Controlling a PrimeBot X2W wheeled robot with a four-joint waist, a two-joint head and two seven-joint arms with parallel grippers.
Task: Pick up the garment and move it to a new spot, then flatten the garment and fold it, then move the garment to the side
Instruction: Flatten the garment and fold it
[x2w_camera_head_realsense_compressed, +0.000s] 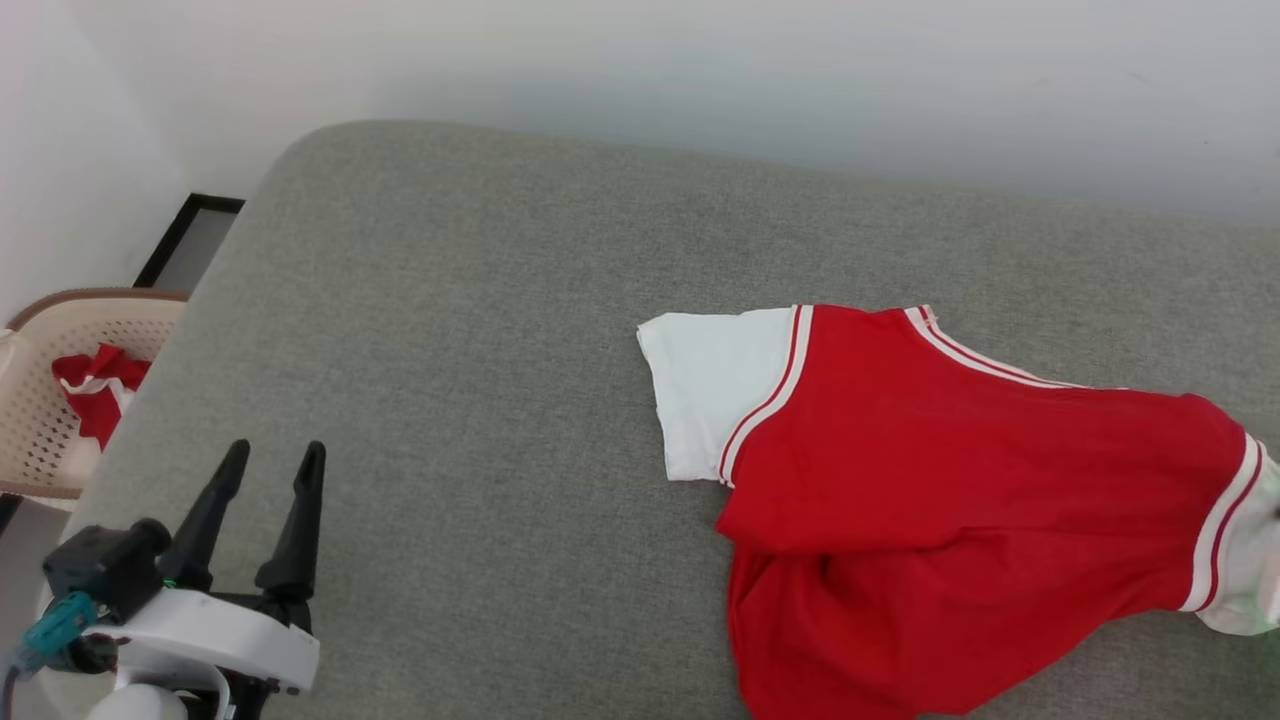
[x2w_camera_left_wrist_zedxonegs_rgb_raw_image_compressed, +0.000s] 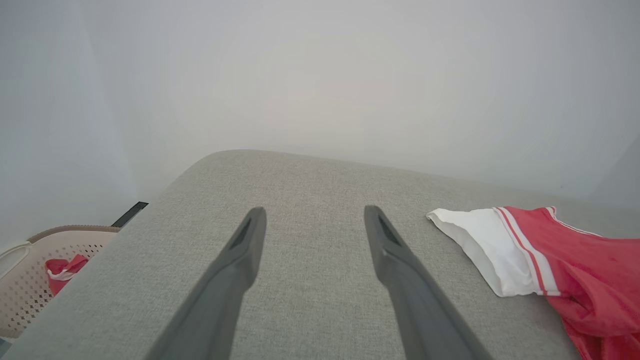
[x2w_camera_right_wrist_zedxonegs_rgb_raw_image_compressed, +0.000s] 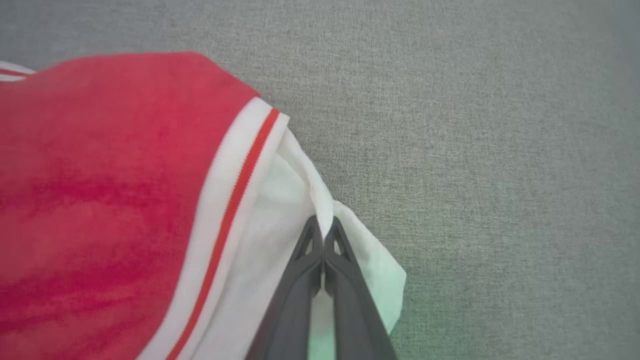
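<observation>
At your far left a basket (x2w_camera_head_realsense_compressed: 50, 400) stands beside the edge of the grey pad (x2w_camera_head_realsense_compressed: 480, 330), and a red-and-white cloth (x2w_camera_head_realsense_compressed: 95, 390) lies inside it. Next comes the left gripper (x2w_camera_head_realsense_compressed: 277, 450), over the pad's near left part. Its 2 fingers are spread wide with nothing between them, and the left wrist view shows only bare grey fabric in the gap. It is well apart from the garment (x2w_camera_head_realsense_compressed: 950, 480).

The garment lies on the right half of the pad, plain red side up, rumpled along its near edge. 1 white sleeve (x2w_camera_head_realsense_compressed: 715, 390) lies flat and points left, with striped trim at its seam. The striped collar runs along the far edge. The other sleeve (x2w_camera_right_wrist_zedxonegs_rgb_raw_image_compressed: 280, 235) is at the far right edge of the head view.

There the right gripper (x2w_camera_right_wrist_zedxonegs_rgb_raw_image_compressed: 324, 222) has its jaws pressed together on a fold of that white sleeve, pinching it just past the striped seam. You can see grey pad to its right.
</observation>
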